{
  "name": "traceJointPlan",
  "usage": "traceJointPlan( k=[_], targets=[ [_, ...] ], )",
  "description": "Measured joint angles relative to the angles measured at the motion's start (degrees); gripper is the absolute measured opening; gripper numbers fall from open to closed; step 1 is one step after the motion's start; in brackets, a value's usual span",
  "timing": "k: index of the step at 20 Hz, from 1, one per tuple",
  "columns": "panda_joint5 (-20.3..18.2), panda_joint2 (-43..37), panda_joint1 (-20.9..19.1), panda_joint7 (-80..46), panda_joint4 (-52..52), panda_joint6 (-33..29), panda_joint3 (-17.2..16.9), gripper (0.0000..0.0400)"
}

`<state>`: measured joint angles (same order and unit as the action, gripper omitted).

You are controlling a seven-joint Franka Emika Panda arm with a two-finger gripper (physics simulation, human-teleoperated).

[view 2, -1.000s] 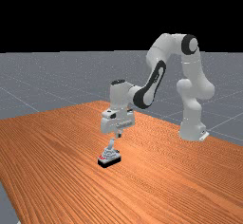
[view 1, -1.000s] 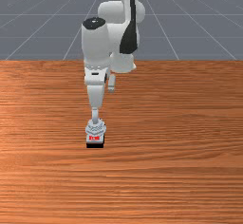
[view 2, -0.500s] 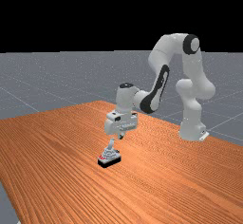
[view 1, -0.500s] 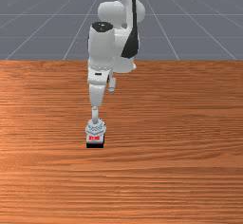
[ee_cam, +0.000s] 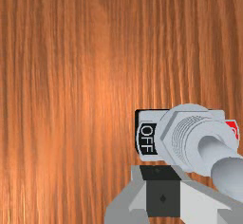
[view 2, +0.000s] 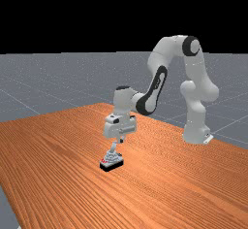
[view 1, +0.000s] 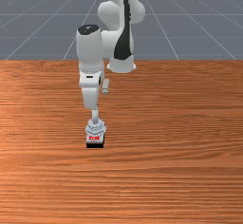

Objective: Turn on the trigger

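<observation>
In the front view my gripper [view 1: 90, 99] hangs behind the switch's lever [view 1: 95, 115], a little to that view's left. The far view has the gripper [view 2: 121, 139] just above and to the right of the lever tip. The grey toggle switch [view 2: 112, 162] has a black base, and its lever leans slightly to the far view's right. In the wrist view the gripper [ee_cam: 163, 173] is shut, its fingertips beside the switch [ee_cam: 182, 135] near the OFF label [ee_cam: 147, 139]. Past the lever, a red label [ee_cam: 232, 127] shows in part. Contact with the lever cannot be told.
The switch stands on the wooden table [view 1: 180, 137]. At the far view's right rises the arm's base [view 2: 196, 132]. A small grey piece [view 1: 105, 86] sits beside the hand in the front view, above the table.
My hand first shifted to the front view's right, then swung back to its left, ending left of where it started and slightly turned. The switch and its lever look unmoved.
</observation>
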<state>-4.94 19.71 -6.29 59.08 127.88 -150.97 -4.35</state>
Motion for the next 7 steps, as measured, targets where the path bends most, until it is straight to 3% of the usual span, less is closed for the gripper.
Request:
traceJointPlan(
  k=[7],
  targets=[
    [0.2,5.2,-0.3,1.5,-11.4,5.5,0.8,0.0]
  ],
)
